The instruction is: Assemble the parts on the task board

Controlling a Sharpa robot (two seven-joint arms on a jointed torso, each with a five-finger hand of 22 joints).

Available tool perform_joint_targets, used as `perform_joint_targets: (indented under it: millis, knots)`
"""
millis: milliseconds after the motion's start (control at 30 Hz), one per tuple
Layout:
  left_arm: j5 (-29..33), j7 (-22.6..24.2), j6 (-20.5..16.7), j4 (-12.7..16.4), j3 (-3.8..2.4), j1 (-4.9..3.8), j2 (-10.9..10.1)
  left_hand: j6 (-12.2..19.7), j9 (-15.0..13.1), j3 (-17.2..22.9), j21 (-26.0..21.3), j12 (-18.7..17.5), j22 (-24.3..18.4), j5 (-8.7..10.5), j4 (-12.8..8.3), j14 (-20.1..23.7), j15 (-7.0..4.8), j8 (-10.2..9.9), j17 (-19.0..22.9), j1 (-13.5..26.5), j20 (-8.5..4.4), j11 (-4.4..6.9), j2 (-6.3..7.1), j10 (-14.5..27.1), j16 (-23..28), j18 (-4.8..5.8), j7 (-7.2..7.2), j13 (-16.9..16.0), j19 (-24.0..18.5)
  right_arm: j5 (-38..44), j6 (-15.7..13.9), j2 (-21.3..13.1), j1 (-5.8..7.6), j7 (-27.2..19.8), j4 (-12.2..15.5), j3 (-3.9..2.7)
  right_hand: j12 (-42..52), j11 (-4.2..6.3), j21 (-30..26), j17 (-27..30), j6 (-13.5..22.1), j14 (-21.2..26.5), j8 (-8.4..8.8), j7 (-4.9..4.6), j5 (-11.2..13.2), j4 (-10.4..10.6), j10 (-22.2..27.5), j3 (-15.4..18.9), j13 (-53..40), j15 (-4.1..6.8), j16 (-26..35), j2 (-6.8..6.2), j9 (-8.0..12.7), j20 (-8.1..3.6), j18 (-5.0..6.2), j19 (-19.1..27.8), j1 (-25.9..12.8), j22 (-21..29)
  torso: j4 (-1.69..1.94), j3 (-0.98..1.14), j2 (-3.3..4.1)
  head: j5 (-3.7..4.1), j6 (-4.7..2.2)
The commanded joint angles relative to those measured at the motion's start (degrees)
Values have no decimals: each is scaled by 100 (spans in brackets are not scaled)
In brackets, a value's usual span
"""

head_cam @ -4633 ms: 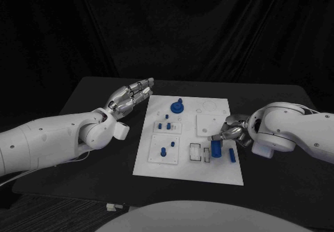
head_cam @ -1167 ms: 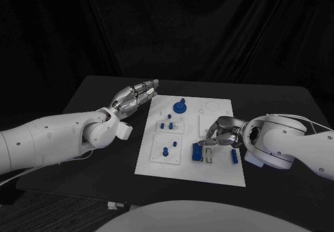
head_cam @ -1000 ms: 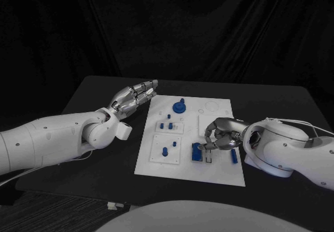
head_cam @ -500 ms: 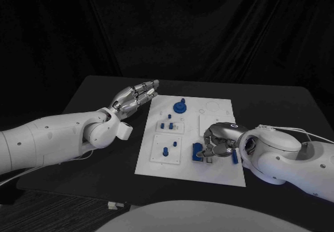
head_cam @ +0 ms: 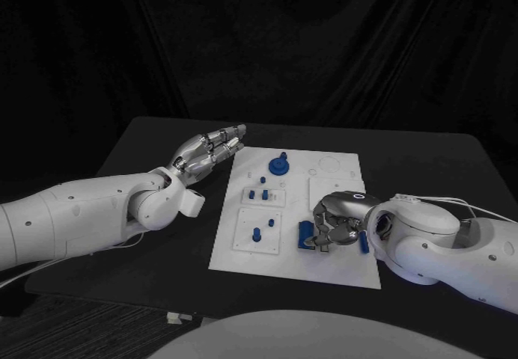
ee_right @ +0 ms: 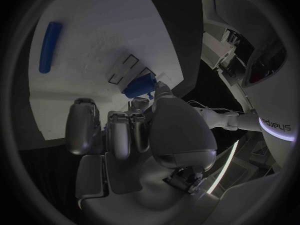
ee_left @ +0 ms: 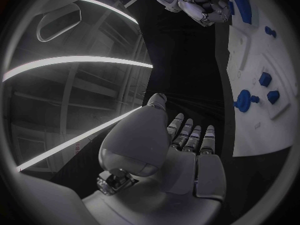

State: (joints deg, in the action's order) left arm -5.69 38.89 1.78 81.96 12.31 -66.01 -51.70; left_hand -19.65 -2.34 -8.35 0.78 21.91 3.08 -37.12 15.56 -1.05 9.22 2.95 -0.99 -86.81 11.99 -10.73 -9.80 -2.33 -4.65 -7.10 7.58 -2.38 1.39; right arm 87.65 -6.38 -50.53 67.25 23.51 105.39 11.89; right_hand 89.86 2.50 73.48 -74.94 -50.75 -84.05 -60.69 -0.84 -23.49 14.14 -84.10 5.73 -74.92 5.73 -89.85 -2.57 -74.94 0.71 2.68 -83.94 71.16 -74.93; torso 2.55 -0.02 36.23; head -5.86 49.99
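Observation:
The white task board (head_cam: pixel 239 250) lies mid-table. A blue block (head_cam: pixel 303 238) stands in a slot near the board's front edge. My right hand (head_cam: pixel 337 224) is curled over it, with the thumb tip on the block (ee_right: pixel 138 88). A blue bar (ee_right: pixel 50 46) lies flat on the board beside the hand, also seen as the blue bar (head_cam: pixel 364 243). A blue knob (head_cam: pixel 278 164) stands at the far end, and blue pegs (head_cam: pixel 256 195) and a peg (head_cam: pixel 256 234) stand in the left plates. My left hand (head_cam: pixel 205 153) hovers open beside the board's far left corner.
The black table (head_cam: pixel 151 149) extends well beyond the board to the left and right. One empty outlined slot lies next to the blue block. My left wrist view shows the board (ee_left: pixel 262 55), the knob (ee_left: pixel 243 100) and my right hand (ee_left: pixel 205 6).
My right hand has turned and moved with the blue block, fingers curling in over it. The block has moved left into its slot. The left hand has not moved.

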Motion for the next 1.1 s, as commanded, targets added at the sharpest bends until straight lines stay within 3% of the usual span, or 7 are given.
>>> perform_joint_targets:
  millis: [33, 333, 433, 600, 767, 933, 1100]
  knots:
    - [3, 691, 91, 10, -6, 7, 8, -1, -7, 39, 25, 24, 5, -31, -7, -3, 50, 39, -5, -45, 17, 46, -5, 7, -33, 63, 22, -8, 7, 86, 113, 2, -20, 54, -17, 1, 14, 49, -16, -1506, 7, -595, -32, 6, -176, -61, -590, -31, -1508, 37, -15, 38, -445, -43, 73, -125, 109, -1053, -4, 0, -7, -4, 1]
    - [3, 670, 116, 12, -6, 8, 4, -28, -10, 53, 26, 28, 8, -33, -13, -8, 60, 47, -9, -56, 24, 48, -8, 8, -52, 64, 41, -8, 9, 86, 175, 23, -26, 37, -34, 1, 14, 63, -42, -1506, -78, -595, -37, 20, -722, -191, -590, -153, -1508, 48, -15, 112, -442, -51, 77, -119, 313, -1048, -5, -1, -4, -5, 1]
    - [3, 665, 126, 11, -6, 8, 3, -42, -12, 59, 27, 30, 9, -34, -16, -12, 67, 51, -11, -61, 29, 47, -9, 8, -62, 66, 50, -8, 10, 86, 202, 45, -45, 35, -48, 1, 14, 67, -50, -1506, -114, -595, -41, 18, -335, -189, -590, -118, -1508, 51, -15, 95, -448, -55, 78, -116, 266, -1047, -6, 0, -4, -6, 1]
    - [3, 656, 144, 11, -6, 8, 2, -54, -14, 64, 27, 28, 10, -34, -19, -14, 73, 55, -12, -65, 33, 47, -10, 8, -67, 68, 59, -7, 11, 86, 242, 87, -103, 57, -91, 1, 14, 68, -58, -1506, -166, -595, -107, 20, 1135, -88, -590, 61, -1508, 51, -15, 83, -473, -55, 78, -118, 18, -1047, -4, 0, -5, -22, 1]
    - [3, 646, 157, 13, -6, 9, -3, -69, -15, 68, 27, 28, 10, -34, -21, -15, 77, 59, -12, -69, 37, 48, -10, 9, -69, 69, 67, -7, 11, 86, 274, 118, -165, 87, -145, 1, 14, 77, -79, -1506, -121, -595, -93, 30, 2045, 182, -590, 46, -1508, 59, -15, -158, -457, -60, 82, -115, -205, -1043, -5, -1, -3, -25, 1]
    - [3, 640, 169, 13, -6, 9, -7, -85, -17, 75, 28, 30, 10, -34, -24, -17, 82, 64, -12, -73, 40, 51, -10, 9, -73, 70, 82, -7, 12, 69, 317, 118, -201, 66, -169, 1, 14, 100, -101, -1506, -48, -595, -40, 44, 2059, 288, -590, 158, -1508, 79, -15, -714, -433, -81, 85, -107, -580, -1038, -5, -1, -2, -25, 1]
    - [3, 641, 179, 6, -6, 10, -8, -101, -19, 79, 28, 28, 11, -35, -25, -17, 83, 69, -12, -76, 43, 54, -10, 9, -72, 71, 93, -7, 12, 23, 192, 15, -210, 33, -129, 0, 14, 110, -113, -1506, 93, -595, 72, 48, 2056, 294, -590, 467, -1508, 88, -15, -737, -390, -90, 87, -103, -704, -1035, -4, 0, -3, -34, 1]
